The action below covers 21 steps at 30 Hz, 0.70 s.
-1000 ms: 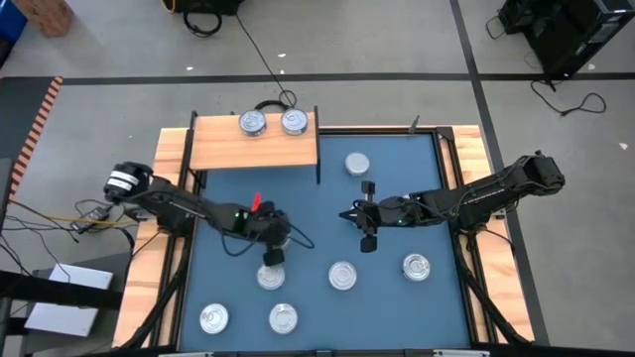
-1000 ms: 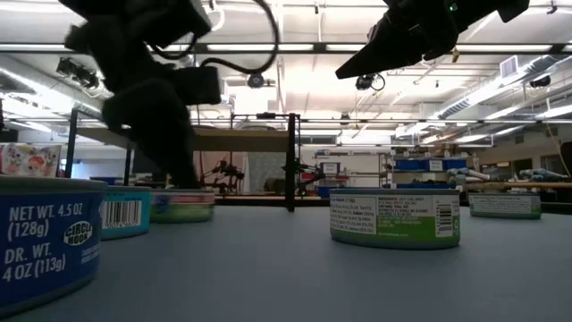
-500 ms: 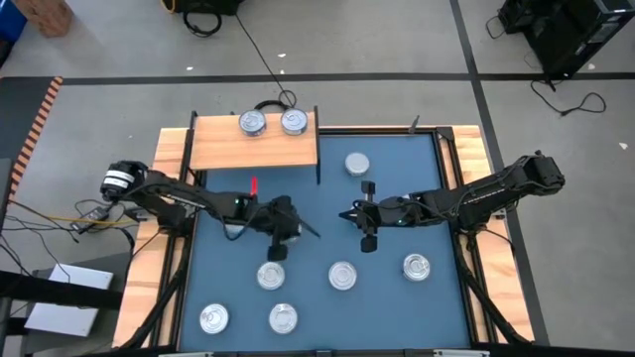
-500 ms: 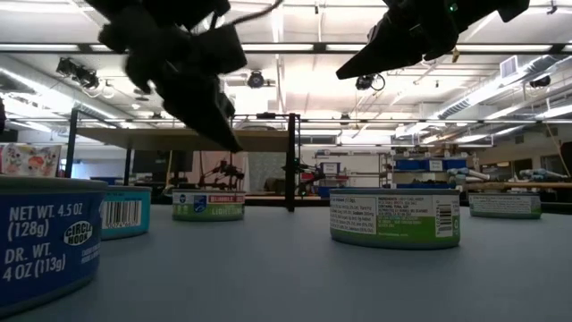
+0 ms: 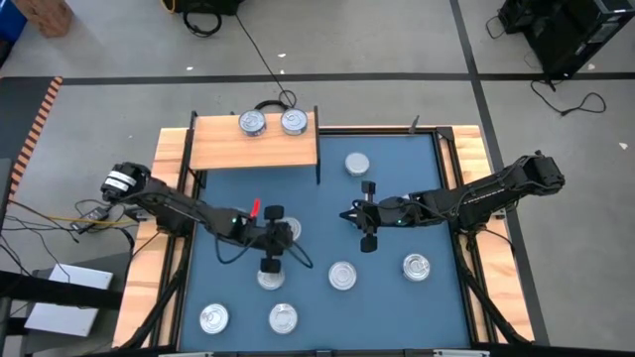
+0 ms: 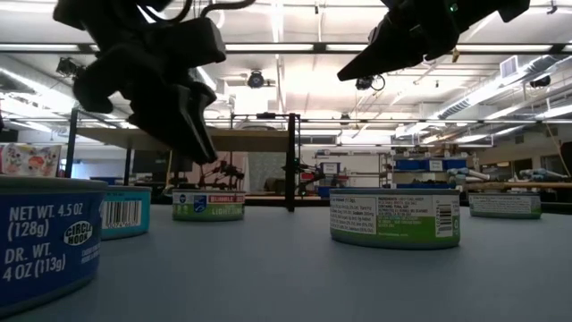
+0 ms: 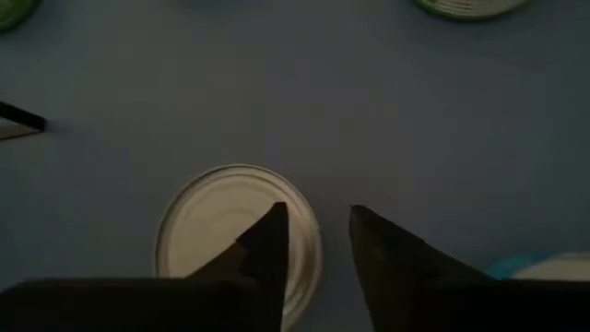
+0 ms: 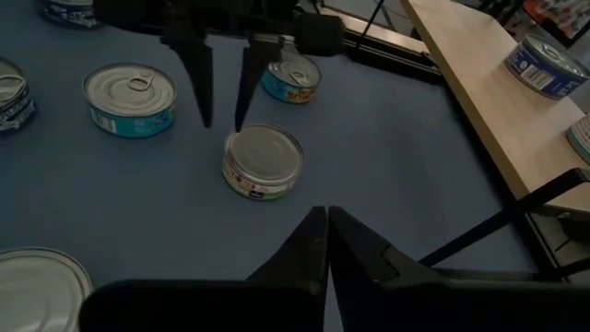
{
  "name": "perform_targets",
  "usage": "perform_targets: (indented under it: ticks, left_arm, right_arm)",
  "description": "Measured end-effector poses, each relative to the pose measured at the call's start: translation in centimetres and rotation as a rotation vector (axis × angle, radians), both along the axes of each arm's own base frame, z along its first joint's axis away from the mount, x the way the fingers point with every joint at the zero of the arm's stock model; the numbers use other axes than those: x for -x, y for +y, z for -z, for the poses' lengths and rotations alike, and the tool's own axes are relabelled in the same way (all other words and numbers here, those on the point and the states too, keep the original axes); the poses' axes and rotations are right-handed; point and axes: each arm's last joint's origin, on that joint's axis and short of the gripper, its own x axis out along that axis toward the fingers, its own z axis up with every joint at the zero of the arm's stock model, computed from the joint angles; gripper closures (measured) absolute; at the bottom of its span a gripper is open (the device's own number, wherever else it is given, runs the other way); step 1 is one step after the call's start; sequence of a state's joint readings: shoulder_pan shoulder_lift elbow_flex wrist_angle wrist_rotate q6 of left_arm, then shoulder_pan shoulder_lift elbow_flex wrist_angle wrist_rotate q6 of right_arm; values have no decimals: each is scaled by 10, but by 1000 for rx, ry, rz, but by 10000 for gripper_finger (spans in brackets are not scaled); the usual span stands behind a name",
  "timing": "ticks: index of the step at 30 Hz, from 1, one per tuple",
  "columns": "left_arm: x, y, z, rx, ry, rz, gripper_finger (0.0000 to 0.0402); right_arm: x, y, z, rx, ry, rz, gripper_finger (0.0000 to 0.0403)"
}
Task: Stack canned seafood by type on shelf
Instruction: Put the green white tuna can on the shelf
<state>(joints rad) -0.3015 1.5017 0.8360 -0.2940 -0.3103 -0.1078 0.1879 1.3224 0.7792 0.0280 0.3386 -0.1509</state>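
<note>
Done: two tins (image 5: 268,122) are set side by side on the shelf (image 5: 224,149).
Left: seven tins are spread on the blue tabletop (image 5: 308,203) in front of the shelf.
Left gripper (image 5: 272,250): fingers parted, nothing pinched, poised over one tin (image 5: 270,278).
Right gripper (image 5: 367,214): fingers pressed together, empty, parked near table centre.

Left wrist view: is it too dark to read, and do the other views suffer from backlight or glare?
Left wrist view: dim, but the pale can lid under the left gripper is readable. Low view: bright ceiling lights turn both arms into silhouettes; the nearest can is cropped. High view: evenly lit, shelf clear.
</note>
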Motion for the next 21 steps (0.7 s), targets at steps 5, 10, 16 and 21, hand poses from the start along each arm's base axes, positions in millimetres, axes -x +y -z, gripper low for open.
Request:
perform_targets:
  ticks: [5,10,16,21]
  left_arm:
    - [4,-6,6,-12,19,26,249]
    - [4,-7,14,-37,49,48,246]
    - [3,-6,24,-91,98,51,249]
    - [-1,-7,34,-128,125,74,251]
  right_arm:
    - [0,0,0,-1,0,0,382]
    - [0,0,0,0,-1,0,382]
    - [0,0,0,1,-1,-1,386]
    - [0,0,0,1,1,-1,386]
